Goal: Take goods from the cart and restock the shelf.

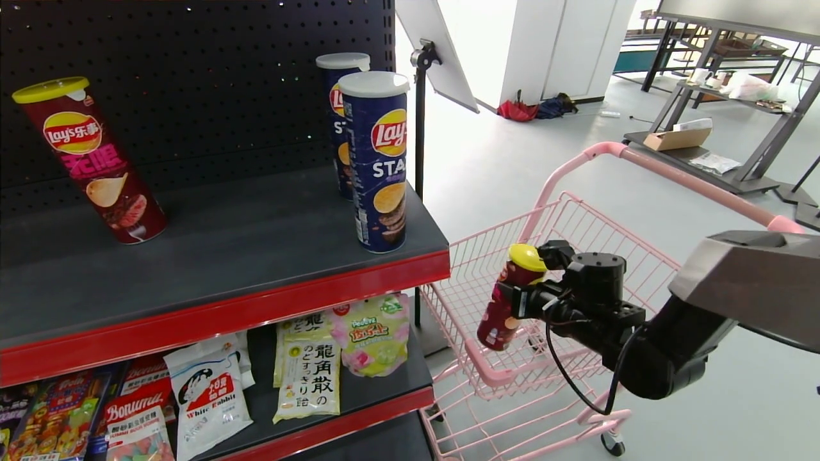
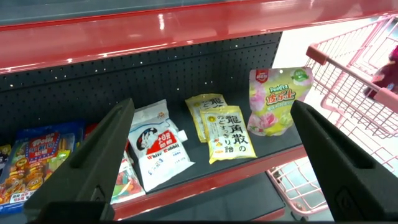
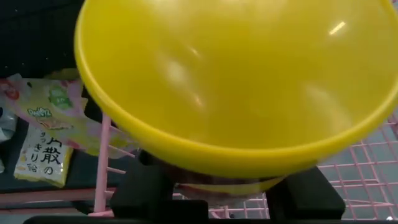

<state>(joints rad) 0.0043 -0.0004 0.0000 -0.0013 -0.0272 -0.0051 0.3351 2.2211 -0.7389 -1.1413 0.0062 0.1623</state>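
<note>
The place reads as a mock shop laid out in a workroom. Left of the right gripper, which clasps a red chip can, stands a retail shelf with a black pegboard back and red edge strips. It carries chip cans and snack bags. A pink wire shopping cart sits just under the gripper. Beyond it are grey floor, metal work tables and a whiteboard.

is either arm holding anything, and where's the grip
The right tool holds the red chip can just below its yellow lid, by the cart. The left tool is open and empty.
</note>
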